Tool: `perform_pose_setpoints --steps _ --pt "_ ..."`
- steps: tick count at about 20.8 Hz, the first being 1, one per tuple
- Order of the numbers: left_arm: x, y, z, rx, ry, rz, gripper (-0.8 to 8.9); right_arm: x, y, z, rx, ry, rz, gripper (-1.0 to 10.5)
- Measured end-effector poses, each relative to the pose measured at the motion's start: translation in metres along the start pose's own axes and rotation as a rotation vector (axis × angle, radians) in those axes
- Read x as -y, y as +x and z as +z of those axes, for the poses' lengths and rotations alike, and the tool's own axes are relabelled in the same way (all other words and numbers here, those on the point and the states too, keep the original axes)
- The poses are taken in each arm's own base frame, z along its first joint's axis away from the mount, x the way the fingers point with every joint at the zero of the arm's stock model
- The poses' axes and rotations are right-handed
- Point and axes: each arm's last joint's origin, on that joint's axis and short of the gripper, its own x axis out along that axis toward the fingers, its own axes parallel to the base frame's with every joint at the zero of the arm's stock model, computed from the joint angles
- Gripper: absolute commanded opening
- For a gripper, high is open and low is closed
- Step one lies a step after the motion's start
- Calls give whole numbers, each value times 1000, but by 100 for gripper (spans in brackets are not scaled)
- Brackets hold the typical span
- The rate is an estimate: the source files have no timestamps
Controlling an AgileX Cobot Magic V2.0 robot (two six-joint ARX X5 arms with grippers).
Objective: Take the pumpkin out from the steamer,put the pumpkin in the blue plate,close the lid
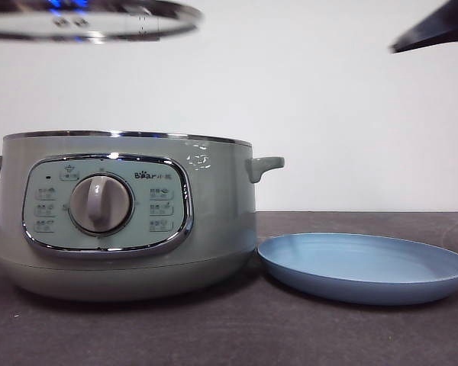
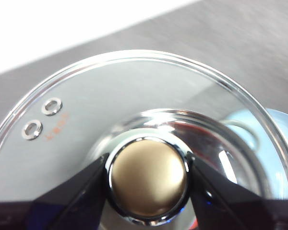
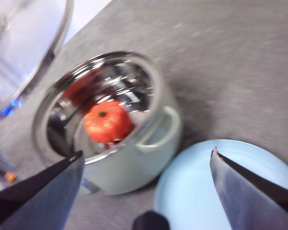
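With the left gripper (image 2: pixel 149 179) clamped on the raised lid's (image 1: pixel 91 19) knob, the wide-open, empty right gripper (image 3: pixel 146 163) hung above, the pumpkin (image 3: pixel 107 121) inside the steamer (image 3: pixel 129 163) near the middle of its floor.

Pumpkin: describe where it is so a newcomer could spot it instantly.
Find the big sage-green steamer beside the blue plate; its lid is held up by the left end effector. Look into the open chrome bowl: the pumpkin is the one orange-red, ribbed lump inside.
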Motion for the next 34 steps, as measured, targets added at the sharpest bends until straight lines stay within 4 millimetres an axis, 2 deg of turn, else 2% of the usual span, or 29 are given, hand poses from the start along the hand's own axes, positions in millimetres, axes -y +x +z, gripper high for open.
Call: perform_pose_setpoints --steps 7,10,16,20,22,25,33,34 --pt "-9 -52 -9 60 -11 143 -8 -23 54 23 -124 -58 77 462" --pt "-12 -68 -15 62 -15 214 -8 -36 79 35 -191 -101 68 562" --pt "-19 -107 -32 85 -27 345 -8 -75 145 69 -387 -244 35 573" --pt "-20 -118 -37 101 -32 346 -8 -92 188 80 -495 -325 -33 577" --pt "-20 -118 -38 89 -30 346 -8 -99 208 77 -506 -366 -58 576" --pt "-20 -116 -38 80 -28 345 -8 -104 231 62 -556 -414 -79 576" --pt "-20 -116 -38 80 -29 340 -8 -92 285 17 -694 -415 -28 562" --pt "-20 -116 -39 80 -29 340 -8 -92 289 13 -700 -419 -24 503"
